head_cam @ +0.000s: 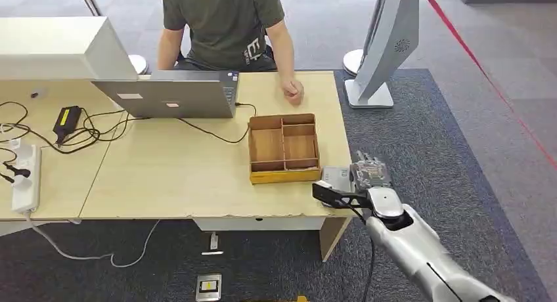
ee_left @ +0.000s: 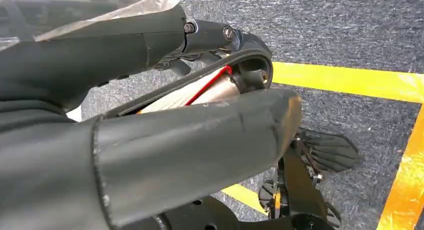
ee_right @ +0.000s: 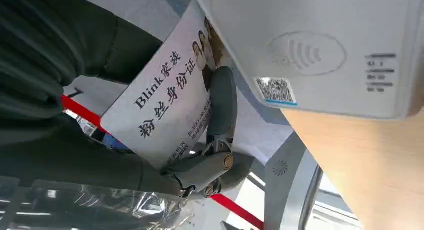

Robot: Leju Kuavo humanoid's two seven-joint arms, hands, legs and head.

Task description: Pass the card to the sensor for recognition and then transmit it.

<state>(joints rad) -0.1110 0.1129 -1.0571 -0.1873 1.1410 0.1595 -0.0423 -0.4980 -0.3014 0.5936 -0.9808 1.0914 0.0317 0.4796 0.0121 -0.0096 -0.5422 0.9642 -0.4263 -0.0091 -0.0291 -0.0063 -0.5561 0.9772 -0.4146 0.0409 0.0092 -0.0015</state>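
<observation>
A light wooden table (head_cam: 164, 177) fills the left and centre of the head view, with dark grey carpet around it. At the lower right of the frame the robot's silver right arm reaches up to the table's near right corner, where the right hand (head_cam: 370, 172) hovers just to the right of a flat grey sensor (head_cam: 336, 177) lying at the table edge. In the right wrist view the sensor (ee_right: 320, 50) fills the upper right, showing a wave symbol and a small square code, and the right hand (ee_right: 220, 135) grips a white card (ee_right: 165, 100) printed with black Chinese characters and the word Blink; a grey finger lies across the card's face, and the card's far edge sits just beside the sensor. Just left of the sensor in the head view stands a wooden divided tray (head_cam: 284, 150). An open grey laptop (head_cam: 171, 95) lies near the table's far edge, and a person in a dark shirt (head_cam: 226, 26) sits behind it with a fist resting on the tabletop. The left hand (ee_left: 150, 140) appears in the left wrist view above carpet with yellow lines; it is open.
</observation>
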